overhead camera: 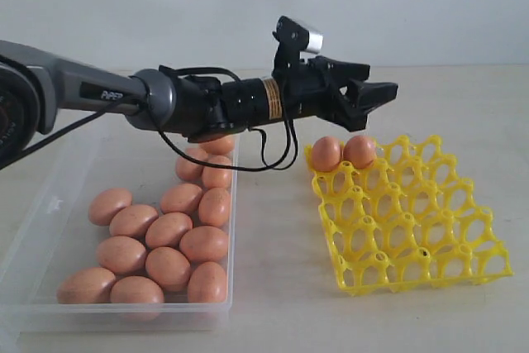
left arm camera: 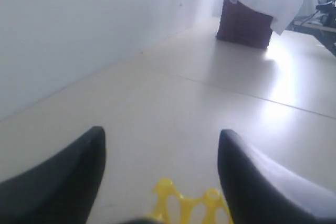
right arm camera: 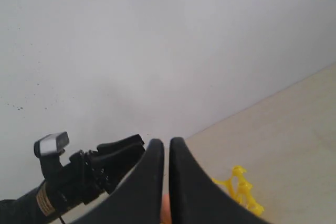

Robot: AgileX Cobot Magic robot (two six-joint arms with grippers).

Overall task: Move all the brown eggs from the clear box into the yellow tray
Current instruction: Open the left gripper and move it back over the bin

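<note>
Left pincer (overhead camera: 382, 80) spread, empty, above two upright brown eggs (overhead camera: 326, 154) in yellow tray (overhead camera: 430, 237).

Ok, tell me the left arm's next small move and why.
Probably swing the left gripper over to the clear box for another egg. Its jaws stand open and empty above the yellow tray, where two eggs sit in the row farthest from the exterior camera, while many brown eggs lie in the box.
</note>
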